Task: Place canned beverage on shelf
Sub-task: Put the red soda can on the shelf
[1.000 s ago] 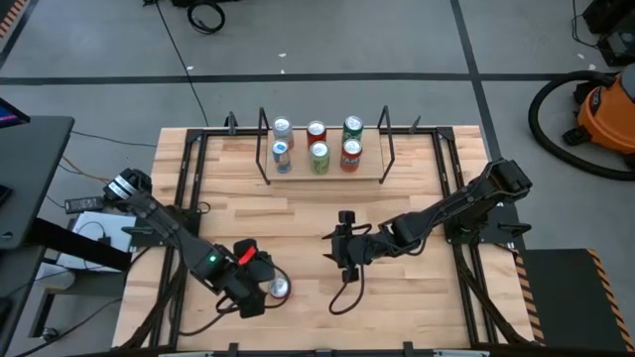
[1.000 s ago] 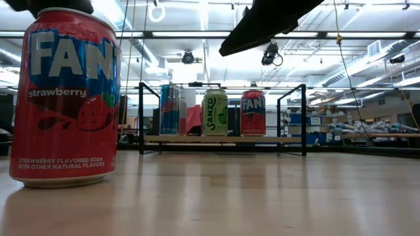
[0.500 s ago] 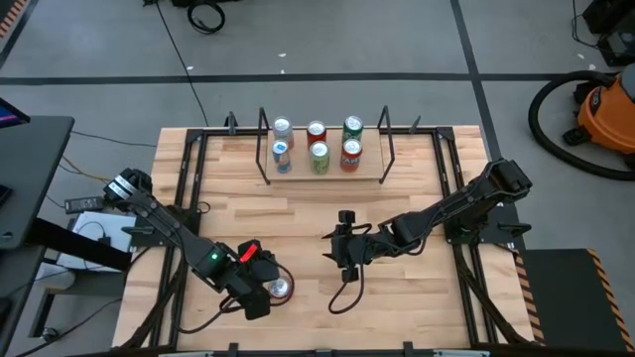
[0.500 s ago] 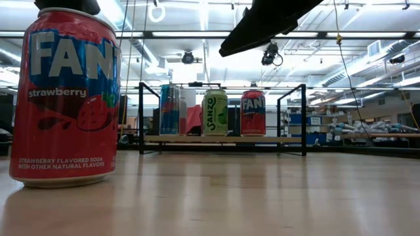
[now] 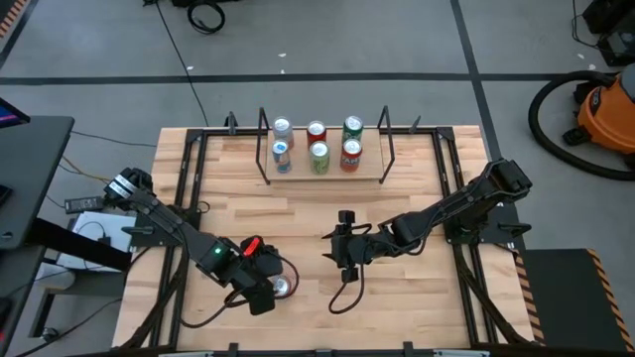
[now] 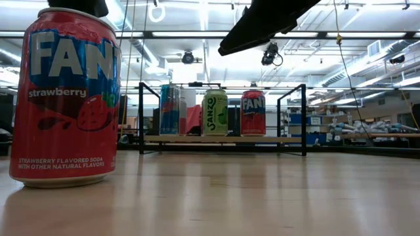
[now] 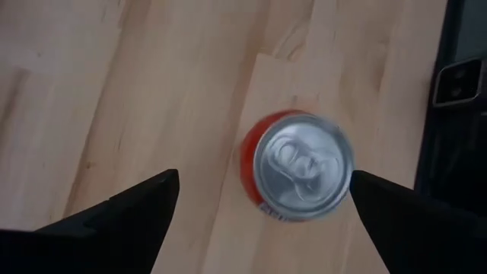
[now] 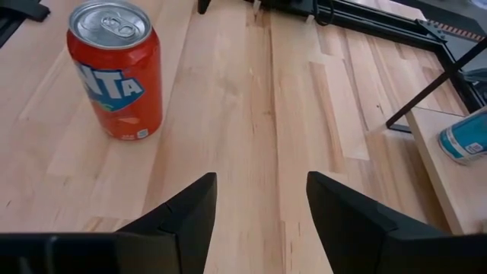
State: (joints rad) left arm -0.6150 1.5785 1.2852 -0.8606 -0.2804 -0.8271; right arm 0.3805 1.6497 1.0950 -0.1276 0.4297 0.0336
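Left gripper [image 7: 262,228] had its fingers [image 7: 114,221] spread as wide as they go, nothing between them touching yet — the can [image 7: 298,169] stood upright below and between the two tips, lid up, seen straight down in the left wrist view. The can sat off-centre in the gap, closer to one finger than the other. From above, the left gripper [image 5: 266,288] hovered over the can [image 5: 283,288] at the near-left part of the table [image 5: 298,213], well apart from the shelf [image 5: 322,177].

Judgement on the step: this was the pre-grasp, a descent onto the can from the top. To do it well, the gripper should centre the can between the tips first, then drop straight down so both pads land on the side wall below the rim, not on the lid. Closing while off-centre would likely shove or tip it. The squeeze should be gentle — a thin can wall dents.

The low view showed the can [image 6: 65,98] as a red strawberry soda, upright on the wood, base flat.

Right gripper [image 5: 344,248] waited mid-table, fingers half open on nothing; its wrist view looked past them at the can [image 8: 116,70].

The shelf [image 6: 223,139] at the far edge already carried six cans [image 5: 317,145] in two rows of three, between black uprights. Free plank showed mostly at the ends, so the placing would probably need a careful line past the uprights and the cans already there.
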